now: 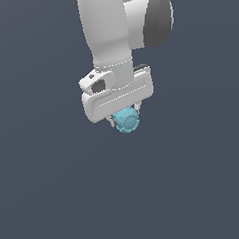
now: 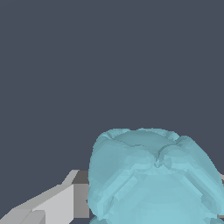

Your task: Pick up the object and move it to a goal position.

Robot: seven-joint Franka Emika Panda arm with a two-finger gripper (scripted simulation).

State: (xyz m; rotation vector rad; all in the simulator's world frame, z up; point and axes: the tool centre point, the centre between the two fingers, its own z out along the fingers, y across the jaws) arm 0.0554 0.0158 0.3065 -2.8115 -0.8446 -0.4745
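Note:
The object is a small light teal ball (image 1: 126, 120) with a bumpy, faceted surface. It sits between the fingers of my white gripper (image 1: 125, 120), just under the hand, in the middle of the exterior view. The jaws are closed against its sides and it hangs in the air. In the wrist view the ball (image 2: 153, 179) fills the lower part of the picture, with one grey-white finger (image 2: 57, 201) beside it. The other finger is almost wholly hidden behind the ball.
A plain dark blue-grey background fills both views. The white arm (image 1: 109, 30) comes down from the top of the exterior view. No goal marker or surface edge shows.

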